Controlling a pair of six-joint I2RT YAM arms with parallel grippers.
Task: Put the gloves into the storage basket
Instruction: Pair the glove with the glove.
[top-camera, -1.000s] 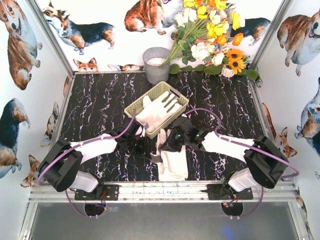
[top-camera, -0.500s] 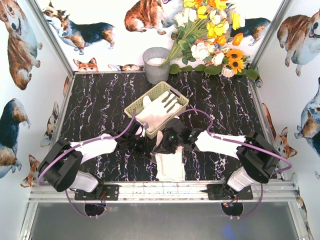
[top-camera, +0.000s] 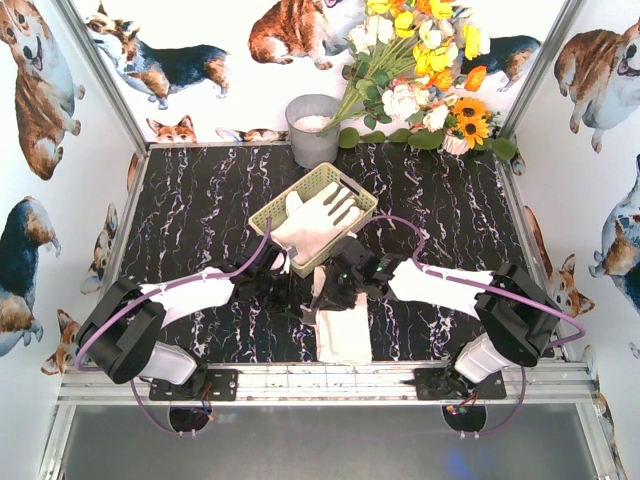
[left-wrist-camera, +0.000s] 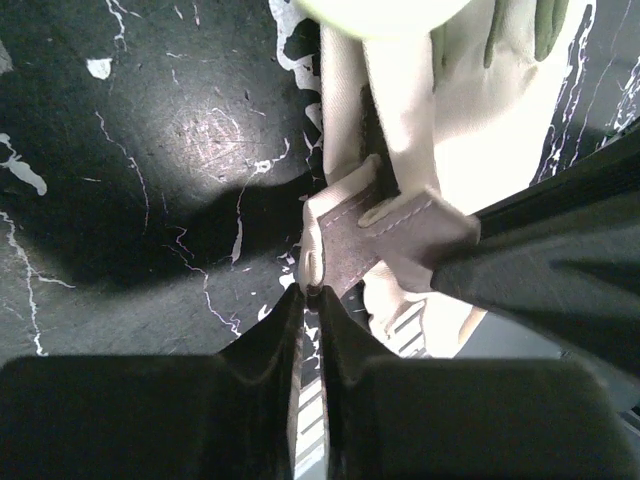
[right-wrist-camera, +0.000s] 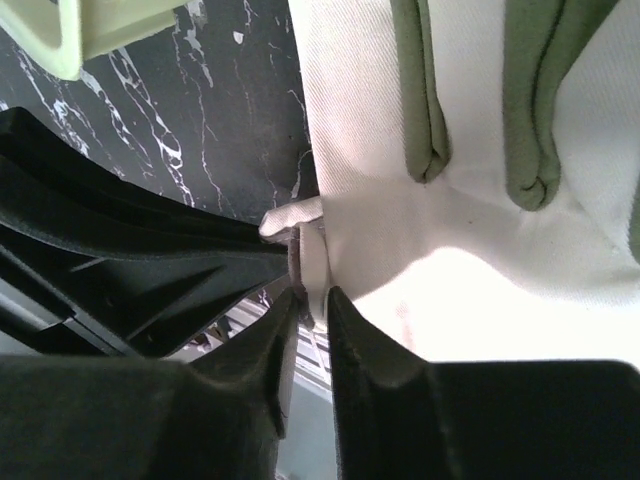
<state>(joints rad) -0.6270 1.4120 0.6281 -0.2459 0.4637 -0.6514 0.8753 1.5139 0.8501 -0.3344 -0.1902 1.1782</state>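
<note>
Corgi-print walls (top-camera: 40, 100) box in a black veined table (top-camera: 200, 200), with flowers (top-camera: 420, 70) and a grey bucket (top-camera: 313, 128) pushed to the far edge, clear of your working area. Mid-table sits the storage basket (top-camera: 288, 190), turned so that one corner points at the near edge. I judge that this gives either side a short reach over its rim. White gloves (top-camera: 320, 215) already lie in it, one spilling toward that near corner. One loose glove (top-camera: 345, 335) lies flat on the table close to the front edge, outside the basket, and its far end is where the work is.

Your left gripper (left-wrist-camera: 311, 300) has its fingers pressed together on a fold at the edge of the glove's grey patch. Your right gripper (right-wrist-camera: 308, 300), just beside it, pinches a thin ridge of white fabric with its jaws a sliver apart. Two pinches on one edge look to me like a way to peel flat cloth off the slab, or a handover from one gripper to the other. I cannot tell which.

From above, the two grippers merge into one dark mass, so you cannot see either pinch there. The gloves in the basket overlap, so their number is unclear. Each wrist view cuts the loose glove off, and the basket shows only as a pale blurred corner. Whether the left fingers hold the cloth firmly or only nip its very edge is hard to make out.
</note>
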